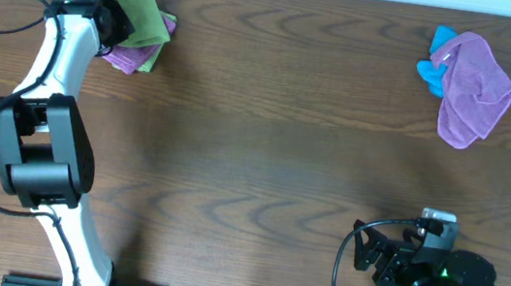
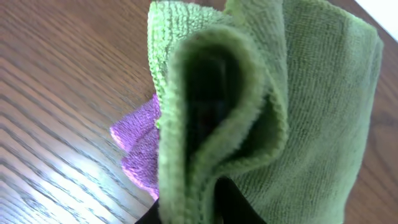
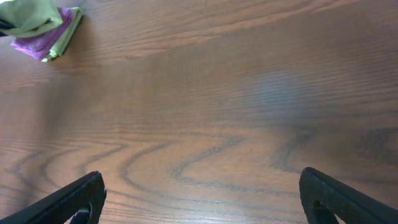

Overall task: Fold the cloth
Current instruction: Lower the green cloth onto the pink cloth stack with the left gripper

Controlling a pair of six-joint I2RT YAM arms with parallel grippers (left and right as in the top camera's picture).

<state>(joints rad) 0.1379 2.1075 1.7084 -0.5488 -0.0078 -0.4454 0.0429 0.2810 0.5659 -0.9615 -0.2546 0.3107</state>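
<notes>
— Lime-green cloth [image 1: 149, 13]: where is it?
— Far left corner of the table [image 1: 269, 115], bunched on a purple cloth [image 1: 127, 57], pinched by the left gripper [image 1: 113, 26].
— And the right gripper [image 3: 200, 186]?
— At the near edge, well apart, fingers spread wide, holding nothing.

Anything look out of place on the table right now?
The green cloth is bunched in the left gripper, not flat, and overlaps a purple cloth at the far left. Far right, a second purple cloth lies crumpled against a blue cloth.
</notes>
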